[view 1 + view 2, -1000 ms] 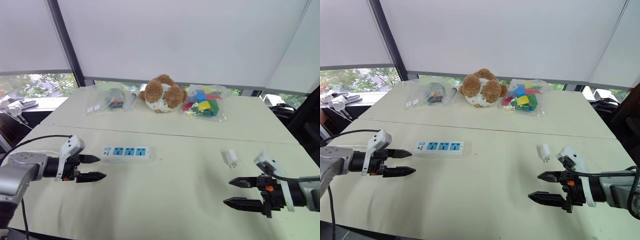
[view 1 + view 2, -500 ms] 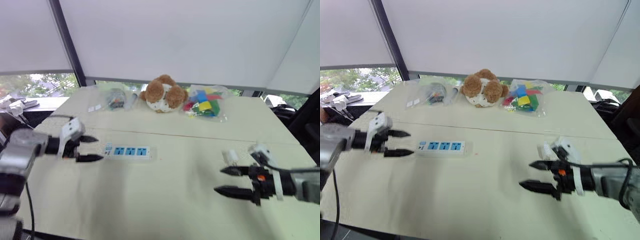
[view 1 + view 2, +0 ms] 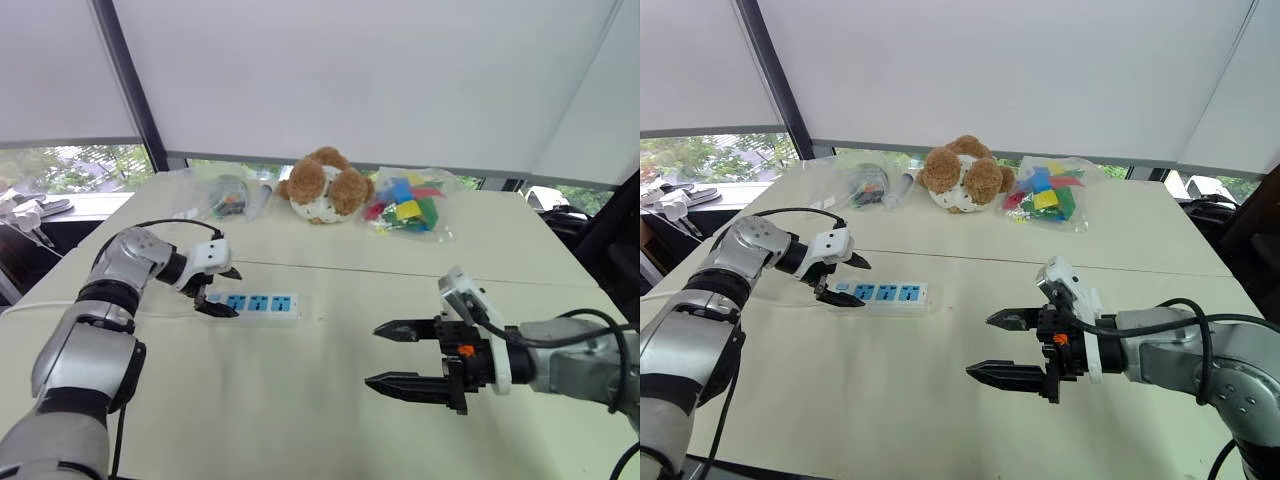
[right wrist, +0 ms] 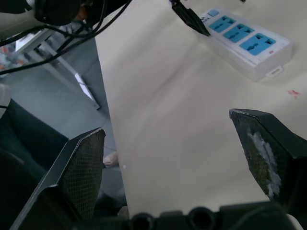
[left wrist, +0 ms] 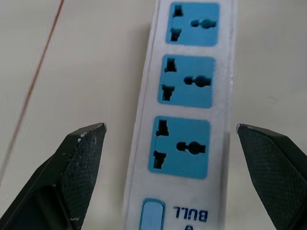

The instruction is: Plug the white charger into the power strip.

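left gripper (image 3: 222,291) now over power strip (image 3: 258,304)

Both arms reach forward, left pincer (image 3: 220,290) and right pincer (image 3: 390,355) spread wide, empty.

Power strip (image 3: 254,304) flat on the bench (image 3: 300,400), left of centre. Behind it, along the far edge: small bag (image 3: 225,197) left, plush toy (image 3: 322,187) middle, bag of blocks (image 3: 407,208) right.

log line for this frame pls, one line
stage: reaching | left gripper: open, at switch end of power strip, not touching | right gripper: open, empty, above table | sockets: all empty
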Action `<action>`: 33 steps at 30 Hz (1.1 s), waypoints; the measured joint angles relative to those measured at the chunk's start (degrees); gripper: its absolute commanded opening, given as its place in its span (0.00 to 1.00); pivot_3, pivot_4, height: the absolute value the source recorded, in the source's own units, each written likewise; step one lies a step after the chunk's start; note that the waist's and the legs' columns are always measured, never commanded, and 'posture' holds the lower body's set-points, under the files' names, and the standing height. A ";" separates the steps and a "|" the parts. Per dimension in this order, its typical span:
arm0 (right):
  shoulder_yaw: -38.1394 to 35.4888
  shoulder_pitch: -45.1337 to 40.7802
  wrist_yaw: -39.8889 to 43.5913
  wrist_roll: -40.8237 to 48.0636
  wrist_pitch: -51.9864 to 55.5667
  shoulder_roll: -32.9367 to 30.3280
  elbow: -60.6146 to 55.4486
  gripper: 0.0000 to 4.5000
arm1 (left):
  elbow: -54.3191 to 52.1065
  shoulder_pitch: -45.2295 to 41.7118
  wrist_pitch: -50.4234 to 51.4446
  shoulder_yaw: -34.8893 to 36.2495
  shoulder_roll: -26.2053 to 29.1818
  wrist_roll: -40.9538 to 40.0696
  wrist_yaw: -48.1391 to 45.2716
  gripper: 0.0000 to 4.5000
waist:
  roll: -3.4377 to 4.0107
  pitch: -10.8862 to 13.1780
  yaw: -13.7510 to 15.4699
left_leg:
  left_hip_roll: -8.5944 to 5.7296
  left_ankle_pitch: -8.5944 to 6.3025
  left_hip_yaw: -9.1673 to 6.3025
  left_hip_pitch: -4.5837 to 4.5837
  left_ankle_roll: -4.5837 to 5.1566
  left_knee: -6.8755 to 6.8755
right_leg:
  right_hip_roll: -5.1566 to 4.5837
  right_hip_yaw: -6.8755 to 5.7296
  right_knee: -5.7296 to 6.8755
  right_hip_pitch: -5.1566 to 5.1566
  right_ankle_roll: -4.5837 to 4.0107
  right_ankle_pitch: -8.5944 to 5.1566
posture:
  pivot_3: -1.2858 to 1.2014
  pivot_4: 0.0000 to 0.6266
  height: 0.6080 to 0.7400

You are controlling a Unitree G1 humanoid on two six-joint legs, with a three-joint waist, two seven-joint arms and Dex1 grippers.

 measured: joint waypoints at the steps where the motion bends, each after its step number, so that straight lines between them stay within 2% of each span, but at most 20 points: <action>1: -0.63 1.08 -0.73 0.75 -0.03 -0.87 -0.26 1.00 | 0.41 0.32 0.27 0.20 -0.07 0.32 0.74 0.99 | 0.00 0.00 0.07 | 0.00 0.00 -0.01 0.01 0.00 0.01 | -0.01 0.00 0.02 0.01 0.00 0.00 | 0.52 0.24 0.99; 9: -2.87 4.31 -3.52 4.93 -1.19 -4.68 -0.84 1.00 | 1.50 2.50 2.49 0.73 -0.11 3.15 3.54 0.99 | -0.01 -0.01 0.08 | 0.02 0.00 -0.03 0.01 0.00 0.07 | 0.00 0.00 0.03 0.04 0.00 0.00 | 0.52 0.24 0.99; 16: -3.09 6.93 -5.11 5.93 -2.32 -5.61 -0.86 1.00 | 1.50 4.51 2.76 1.69 0.63 3.68 2.08 0.99 | -0.02 -0.01 0.02 | 0.03 0.00 -0.03 0.03 0.00 0.07 | 0.00 0.00 0.04 0.05 0.00 0.00 | 0.52 0.24 0.99; 31: -1.20 5.58 -4.42 4.19 -4.09 -5.87 0.62 1.00 | -0.01 8.42 1.79 6.66 1.82 1.74 0.33 0.99 | 0.00 -0.02 0.11 | 0.05 0.00 -0.04 0.06 0.00 0.08 | -0.02 -0.01 0.05 0.08 0.00 0.00 | 0.52 0.24 0.99; 33: -0.97 5.43 -4.03 3.75 -4.09 -5.88 0.93 1.00 | -0.56 9.13 0.92 7.12 1.65 1.65 0.98 0.88 | 0.01 -0.03 0.16 | 0.05 0.00 -0.05 0.07 0.00 0.09 | -0.02 -0.01 0.05 0.10 0.00 0.00 | 0.52 0.24 0.99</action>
